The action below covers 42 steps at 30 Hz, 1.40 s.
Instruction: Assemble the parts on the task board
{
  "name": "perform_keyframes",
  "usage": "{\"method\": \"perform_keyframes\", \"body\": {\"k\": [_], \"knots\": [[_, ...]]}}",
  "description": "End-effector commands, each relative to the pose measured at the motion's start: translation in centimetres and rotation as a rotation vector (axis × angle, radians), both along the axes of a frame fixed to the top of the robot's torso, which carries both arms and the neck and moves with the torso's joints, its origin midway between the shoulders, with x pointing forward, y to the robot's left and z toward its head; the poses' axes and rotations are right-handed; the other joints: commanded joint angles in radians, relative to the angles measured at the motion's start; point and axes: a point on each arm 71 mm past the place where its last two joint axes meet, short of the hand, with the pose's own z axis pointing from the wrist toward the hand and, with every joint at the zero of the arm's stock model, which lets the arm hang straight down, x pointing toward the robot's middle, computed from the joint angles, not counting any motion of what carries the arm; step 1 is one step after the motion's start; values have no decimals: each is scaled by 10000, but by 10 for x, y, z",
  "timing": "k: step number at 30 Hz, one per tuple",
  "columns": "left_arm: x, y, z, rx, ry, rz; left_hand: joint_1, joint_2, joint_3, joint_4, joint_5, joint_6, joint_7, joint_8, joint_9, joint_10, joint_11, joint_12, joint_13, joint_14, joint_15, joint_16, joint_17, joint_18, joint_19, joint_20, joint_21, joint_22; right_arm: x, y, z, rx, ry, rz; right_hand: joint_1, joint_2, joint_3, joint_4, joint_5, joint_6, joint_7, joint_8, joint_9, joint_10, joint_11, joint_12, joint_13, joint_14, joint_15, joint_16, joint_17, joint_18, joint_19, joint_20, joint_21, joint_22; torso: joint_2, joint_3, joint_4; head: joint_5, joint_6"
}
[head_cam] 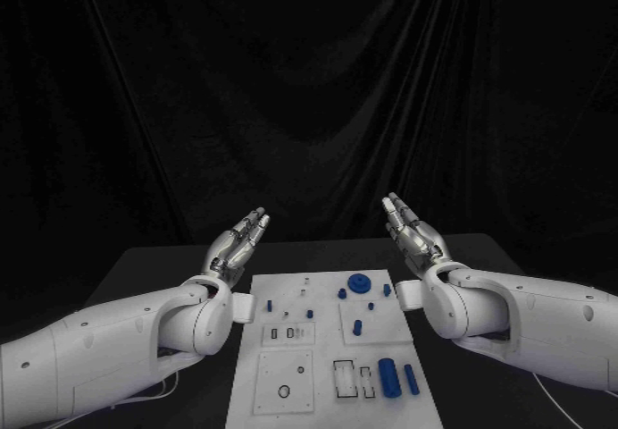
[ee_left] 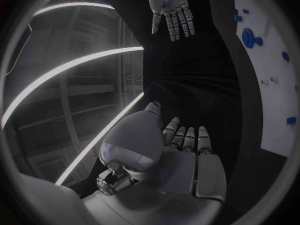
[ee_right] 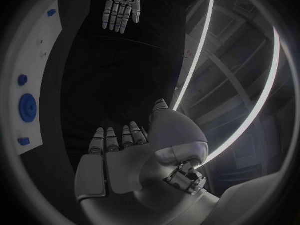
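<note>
The assembly seems not yet begun. Both hands are raised above the far end of the bench (head_cam: 154,259), well apart from the parts. The left hand (head_cam: 239,241) and the right hand (head_cam: 413,231) each hold nothing; their fingers are stretched out straight and released, and the palms face each other across the gap.

The task board (head_cam: 322,349) lies flat in the middle of the bench, between the two forearms. On its far part rests a round blue gear-like part (head_cam: 359,283), with several small blue pieces (head_cam: 311,314) standing or lying near it. On the near part, two long blue cylinders (head_cam: 396,376) lie side by side, just beside a rectangular recess (head_cam: 344,378). I cannot tell for sure whether this recess is empty. A square plate with a small ring hole (head_cam: 283,391) is at the near left corner, and I see nothing inside it.

In my judgement, the next move calls for one hand to come down toward the board and to take one loose part, probably a cylinder, with a narrow pinch, because the pieces are small and lie close together.
</note>
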Motion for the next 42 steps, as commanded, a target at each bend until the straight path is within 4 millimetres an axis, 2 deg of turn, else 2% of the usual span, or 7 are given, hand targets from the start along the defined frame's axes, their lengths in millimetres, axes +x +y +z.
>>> {"method": "perform_keyframes", "body": {"k": [1, 10, 11, 12, 26, 36, 42], "knots": [[1, -6, 12, -1823, -733, -1434, 172, 29, -7, 57, 55, 78, 13, 70, 12, 0, -29, -65, -14, 14, -256, -35, -9, 97, -10, 73, -58, -16, 0, 2, 2, 810, -10, 367, 685, -94, -70, 47, 137, 158, 82, 56, 25, 16, 472, 122, 29, 5, -1676, -41, -14, 119, -3, -584, -58, -16, 0, -1, 1, 1, 1], [4, -3, 17, -2525, -1019, -2116, 224, 34, 27, 58, 31, 24, -75, 59, 4, 0, -105, -65, -14, 14, -162, -35, -9, 121, -10, 230, -58, -16, 0, 2, 2, 810, -10, 367, 1013, -218, 11, 36, 337, 359, 193, 85, 50, 21, 1306, 203, 43, 5, -734, -41, -14, -112, -3, 94, -58, -16, 0, -1, 1, 1, 1], [4, -3, 17, -2538, -1024, -2128, 224, 34, 27, 58, 31, 24, -75, 59, 4, 0, -105, -65, -14, 14, -162, -35, -9, 121, -10, 230, -58, -16, 0, 2, 2, 810, -10, 367, 1156, -251, 57, 38, 445, 418, 283, 91, 57, 35, 1642, 287, 59, 5, -229, -41, -14, -156, -3, 550, -58, -16, 0, -1, 1, 1, 1], [3, 5, 17, -2632, -921, -2274, 234, 31, 29, 58, 16, 26, -117, 60, 4, 0, -145, -65, -14, 14, -149, -35, -9, 151, -10, 280, -58, -16, 7, -12, 0, 24, -159, 1245, 1262, -286, 87, 47, 532, 461, 337, 95, 61, 42, 1707, 328, 66, 5, -41, -41, -14, -138, -3, 767, -58, -16, 5, -1, 0, 243, -484], [-1, 25, 18, -2289, -883, -1790, 340, -38, -141, 51, -148, 27, -80, 62, 6, 0, -99, -65, -14, 14, -57, -35, -9, 403, -10, 658, -58, -16, 25, -19, 32, -4783, -1556, 3001, 3307, -707, 521, -470, 2189, 1412, 1150, 183, 149, 519, 2895, 1238, 202, 1135, 1931, 1040, 309, 125, 1250, 2932, 676, 413, 5, -1, -2, 319, -846], [-6, 35, 19, -2115, -794, -1503, 424, -21, -147, 47, 50, 170, -7, 86, 22, 0, -36, -65, -14, 14, -6, -35, -9, 438, -10, 715, -58, -16, 41, -9, 55, -10055, -3031, 3966, 4021, -785, 1090, -1265, 1863, 2352, 1711, 281, 232, 1451, 3453, 1621, 297, 4870, 2422, 2768, 640, -36, 5470, 3220, 1995, 900, 82, 1, 11, 356, -1074], [-8, 39, 20, -2090, -754, -1452, 515, -17, -136, 40, 167, 234, 35, 95, 27, 0, 9, -65, -14, 14, 50, -35, -9, 445, -10, 769, -58, -16, 51, 8, 56, -13256, -4650, 4547, 4685, -1244, 2079, -2037, 1096, 4903, 2166, 650, 503, 5432, 3757, 3471, 653, 9907, 1407, 4202, 1274, 159, 9775, 2462, 3239, 1282, 98, -9, 15, 381, -1313]]}}
